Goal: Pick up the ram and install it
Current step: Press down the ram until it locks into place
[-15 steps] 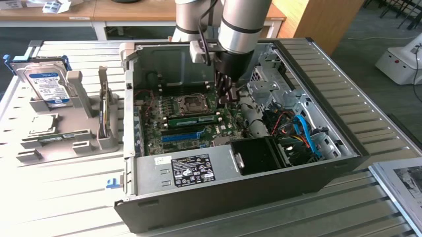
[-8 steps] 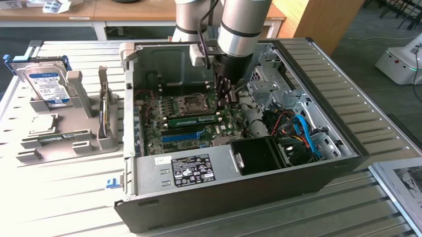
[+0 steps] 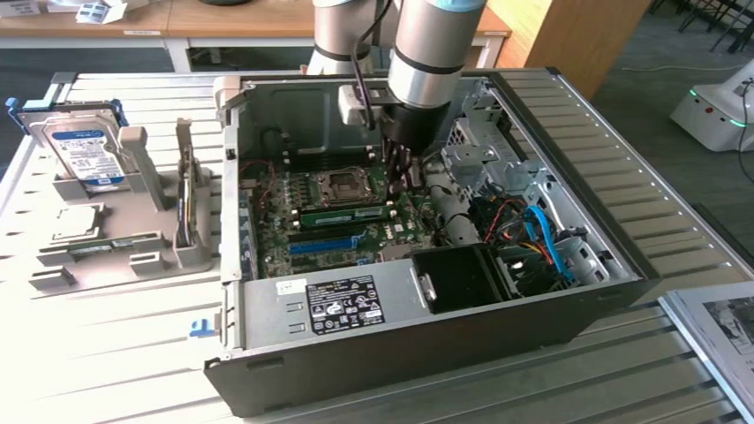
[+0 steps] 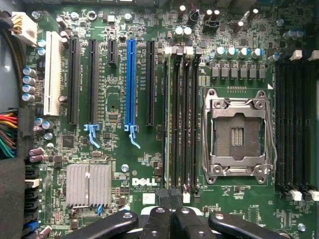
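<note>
While the gripper (image 4: 171,198) has its two black fingers pressed together with nothing pinched between them, it hangs low inside the open computer case (image 3: 613,265), tips pointing down at the motherboard (image 4: 114,149). From the wrist view the closed tips sit right over one end of the bank of memory slots, just beside the empty processor socket (image 4: 238,134).

The ram (image 3: 344,212) stands on edge in one of those slots, a narrow green strip running alongside the socket; from above it shows as a thin pale line (image 4: 168,124) at the outer edge of the bank, next to the bare black slots. I cannot tell whether the fingertips actually touch its end or stop just above it.

Room to move is tight. Further along the board stand the long expansion slots, one of them blue (image 4: 130,79), and a ribbed heat sink (image 4: 88,185). In the exterior view a tangle of red and blue cables (image 3: 536,234) crowds the gripper (image 3: 398,177) on the exterior view's right, the black box of the power supply (image 3: 465,278) blocks the near side, and the case walls rise all round.

Well apart on the slatted table (image 3: 130,371), at the exterior view's left, a grey holder (image 3: 154,252) keeps a blue-labelled hard drive (image 3: 83,155) upright.
</note>
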Available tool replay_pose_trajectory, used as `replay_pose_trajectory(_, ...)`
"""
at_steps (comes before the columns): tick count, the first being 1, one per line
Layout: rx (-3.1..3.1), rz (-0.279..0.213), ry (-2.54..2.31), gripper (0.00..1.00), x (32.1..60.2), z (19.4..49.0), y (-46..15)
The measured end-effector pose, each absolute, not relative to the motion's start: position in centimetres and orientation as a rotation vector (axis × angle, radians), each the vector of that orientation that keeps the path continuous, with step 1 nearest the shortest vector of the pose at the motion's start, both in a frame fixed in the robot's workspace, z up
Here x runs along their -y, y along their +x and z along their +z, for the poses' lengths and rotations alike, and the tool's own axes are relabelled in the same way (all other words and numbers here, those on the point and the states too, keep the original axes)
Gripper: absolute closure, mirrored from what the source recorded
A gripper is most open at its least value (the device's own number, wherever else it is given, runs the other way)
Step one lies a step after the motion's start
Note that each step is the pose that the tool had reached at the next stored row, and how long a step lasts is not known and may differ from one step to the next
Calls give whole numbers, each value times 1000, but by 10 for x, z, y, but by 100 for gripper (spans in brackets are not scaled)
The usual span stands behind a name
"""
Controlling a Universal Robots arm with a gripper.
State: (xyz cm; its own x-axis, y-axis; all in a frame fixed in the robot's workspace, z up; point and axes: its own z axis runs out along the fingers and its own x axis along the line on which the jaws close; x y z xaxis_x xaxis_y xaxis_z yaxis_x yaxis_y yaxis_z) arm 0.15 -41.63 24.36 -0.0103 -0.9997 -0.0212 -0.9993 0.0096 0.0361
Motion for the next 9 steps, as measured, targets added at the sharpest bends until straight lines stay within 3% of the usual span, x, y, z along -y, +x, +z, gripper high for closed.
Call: replay_pose_trajectory(9,2225,-64,2203,90,416,234,1)
